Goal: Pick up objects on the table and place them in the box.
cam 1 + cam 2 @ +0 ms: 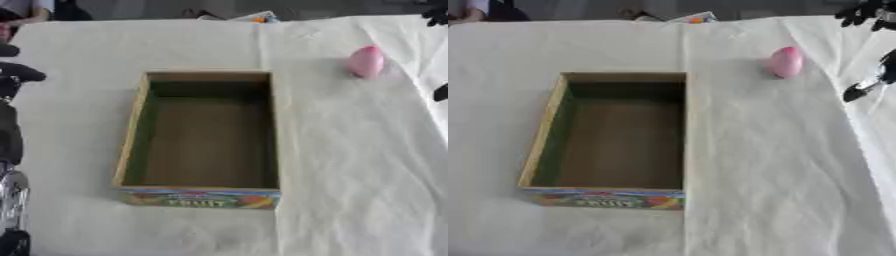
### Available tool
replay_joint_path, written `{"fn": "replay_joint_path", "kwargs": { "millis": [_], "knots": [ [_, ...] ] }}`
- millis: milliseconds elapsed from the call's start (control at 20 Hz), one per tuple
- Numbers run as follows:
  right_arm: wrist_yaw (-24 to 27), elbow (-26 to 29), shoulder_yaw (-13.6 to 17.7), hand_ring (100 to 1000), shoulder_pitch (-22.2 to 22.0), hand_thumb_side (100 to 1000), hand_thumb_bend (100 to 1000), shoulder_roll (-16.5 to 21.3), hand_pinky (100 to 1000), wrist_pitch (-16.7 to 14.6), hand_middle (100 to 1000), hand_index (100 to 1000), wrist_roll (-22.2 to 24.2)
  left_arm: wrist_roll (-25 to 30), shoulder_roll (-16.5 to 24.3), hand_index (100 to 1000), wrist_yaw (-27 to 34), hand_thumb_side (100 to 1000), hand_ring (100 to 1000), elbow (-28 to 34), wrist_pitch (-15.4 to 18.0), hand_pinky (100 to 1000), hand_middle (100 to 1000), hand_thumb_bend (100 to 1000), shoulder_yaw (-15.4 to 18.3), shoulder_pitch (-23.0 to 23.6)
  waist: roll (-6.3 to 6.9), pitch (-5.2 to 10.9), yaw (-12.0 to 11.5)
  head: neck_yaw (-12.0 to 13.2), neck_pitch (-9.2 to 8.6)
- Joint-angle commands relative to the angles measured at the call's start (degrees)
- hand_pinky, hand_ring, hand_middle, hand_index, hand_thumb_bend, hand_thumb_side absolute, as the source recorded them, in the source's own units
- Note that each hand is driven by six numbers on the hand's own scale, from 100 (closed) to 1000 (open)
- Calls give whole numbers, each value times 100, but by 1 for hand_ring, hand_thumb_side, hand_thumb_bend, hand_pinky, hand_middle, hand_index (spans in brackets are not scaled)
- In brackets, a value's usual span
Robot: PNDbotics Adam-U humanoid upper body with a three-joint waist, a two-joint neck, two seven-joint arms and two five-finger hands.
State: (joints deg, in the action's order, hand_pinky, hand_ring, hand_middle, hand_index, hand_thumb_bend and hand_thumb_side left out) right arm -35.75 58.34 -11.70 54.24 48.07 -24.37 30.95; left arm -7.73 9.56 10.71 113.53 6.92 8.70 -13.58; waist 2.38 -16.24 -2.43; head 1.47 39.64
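The pink egg (786, 62) lies on the table (780, 170), far right of the empty box (542, 130). The right hand (866, 86) waits beside it; its fingers are apart.

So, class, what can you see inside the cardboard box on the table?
The box shows only its bare brown floor and greenish inner walls; nothing lies in it. The near wall hides a thin strip of floor behind it. The pink object sits outside.

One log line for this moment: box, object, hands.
box: holds nothing | pink egg: on cloth, right of box | right robot hand: near egg, apart | left arm: at left edge
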Motion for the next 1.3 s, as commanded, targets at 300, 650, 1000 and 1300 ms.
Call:
{"fn": "replay_joint_path", "kwargs": {
  "millis": [300,650,1000,1300],
  "knots": [
    [208,-136,175,870,406,447,956,-197,736,-47,849,1000,708,47,99,726,-1,922,474,56,12,549,567,100,-25,-26,6,29,-3,-69,-117],
    [-53,-372,242,867,593,450,950,-501,730,145,852,998,633,85,77,726,17,924,474,51,10,550,568,100,-57,-45,36,-26,-62,-176,-215],
    [-603,-804,380,865,768,467,940,-788,726,217,847,985,183,130,65,726,34,927,474,48,15,550,568,100,-83,-78,66,-132,-133,-271,-318],
    [-867,-1024,539,860,877,524,912,-891,720,331,840,973,-187,163,66,726,33,929,474,50,20,551,569,100,-104,-120,83,-242,-163,-302,-382]
  ]
}}
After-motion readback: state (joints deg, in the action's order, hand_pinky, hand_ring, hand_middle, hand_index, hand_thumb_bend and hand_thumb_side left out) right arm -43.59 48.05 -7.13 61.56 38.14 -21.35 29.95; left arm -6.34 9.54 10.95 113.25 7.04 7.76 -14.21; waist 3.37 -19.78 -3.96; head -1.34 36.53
